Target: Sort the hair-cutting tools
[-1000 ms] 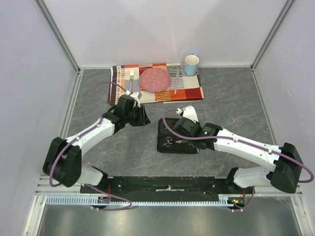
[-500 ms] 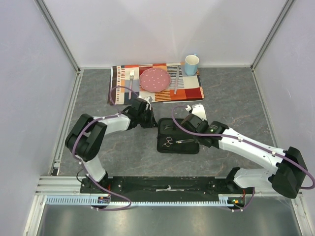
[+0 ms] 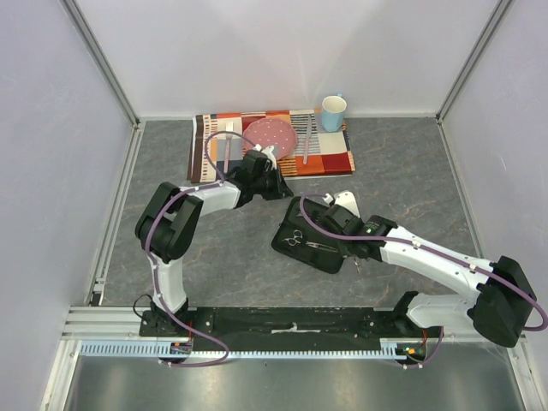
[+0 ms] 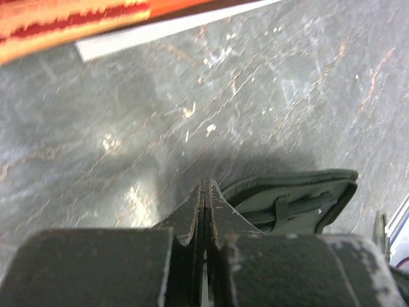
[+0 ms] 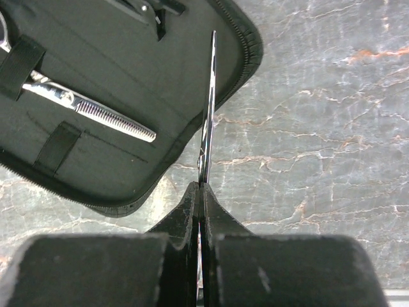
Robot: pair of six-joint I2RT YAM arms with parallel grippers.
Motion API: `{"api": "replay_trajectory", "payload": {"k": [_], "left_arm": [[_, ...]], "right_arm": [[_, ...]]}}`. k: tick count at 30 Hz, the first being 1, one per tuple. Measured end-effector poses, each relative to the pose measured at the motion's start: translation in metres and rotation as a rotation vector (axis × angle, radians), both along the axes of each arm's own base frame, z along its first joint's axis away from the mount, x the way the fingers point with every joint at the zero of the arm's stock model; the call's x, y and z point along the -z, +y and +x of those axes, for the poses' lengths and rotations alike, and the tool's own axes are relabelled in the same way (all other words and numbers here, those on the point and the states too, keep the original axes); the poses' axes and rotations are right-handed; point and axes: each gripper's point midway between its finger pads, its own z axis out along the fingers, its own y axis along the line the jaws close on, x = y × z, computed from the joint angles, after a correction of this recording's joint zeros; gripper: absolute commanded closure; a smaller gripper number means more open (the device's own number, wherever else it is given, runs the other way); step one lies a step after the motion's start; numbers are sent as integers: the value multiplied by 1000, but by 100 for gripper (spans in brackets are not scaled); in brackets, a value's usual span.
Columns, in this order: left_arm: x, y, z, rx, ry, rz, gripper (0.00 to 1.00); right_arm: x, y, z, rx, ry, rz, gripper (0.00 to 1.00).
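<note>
An open black zip case (image 3: 310,241) lies tilted on the table with silver scissors (image 3: 294,238) strapped inside. In the right wrist view the case (image 5: 96,153) holds toothed thinning scissors (image 5: 89,110) and black clips (image 5: 150,7). My right gripper (image 5: 204,187) is shut on a thin silver scissors blade (image 5: 208,109) that sticks out over the case's edge; it sits at the case's near right rim (image 3: 349,253). My left gripper (image 3: 278,186) is shut and empty (image 4: 206,185), just below the placemat, with the case (image 4: 300,198) beside it.
A striped placemat (image 3: 330,161) at the back holds a pink plate (image 3: 272,135), a fork (image 3: 228,137) and a knife (image 3: 306,145). A blue cup (image 3: 333,112) stands at its right end. White walls close the table on three sides.
My left gripper has swung up and right toward the placemat. The case has turned and shifted. My right gripper has moved to the case's near right edge.
</note>
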Motion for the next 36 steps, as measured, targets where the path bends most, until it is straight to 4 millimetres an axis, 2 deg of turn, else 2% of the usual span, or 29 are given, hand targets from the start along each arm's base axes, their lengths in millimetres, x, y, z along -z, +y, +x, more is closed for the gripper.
{"api": "replay_trajectory", "payload": {"k": [6,11,15,22,24,26,30,32,33,35,36], "left_arm": [[-5,-18,19,28,-25,-39,98],[-5,-20,18,40,-20,-44,98],[-13,-12,10,39,-5,-13,98],[-78,7,-10,37,-98,-16,98],[-88,10,-15,37,-118,-24,98],[-91,13,-20,38,-122,-25,98],[-77,18,-29,39,-88,-6,98],[-70,21,-33,39,-67,6,98],[-67,22,-35,39,-59,10,98],[-65,22,-36,39,-54,13,98],[-64,23,-37,39,-52,14,98]], "right_arm": [[8,11,-13,-88,82,31,100],[13,26,-29,-192,158,71,100],[20,36,-43,-273,224,68,100],[25,39,-57,-326,291,66,100],[25,40,-60,-335,299,70,100],[26,43,-63,-346,308,77,100],[30,44,-66,-353,329,69,100],[34,44,-67,-350,344,59,95],[35,44,-67,-349,349,55,83],[38,44,-68,-345,360,49,76],[39,44,-68,-339,362,51,67]]}}
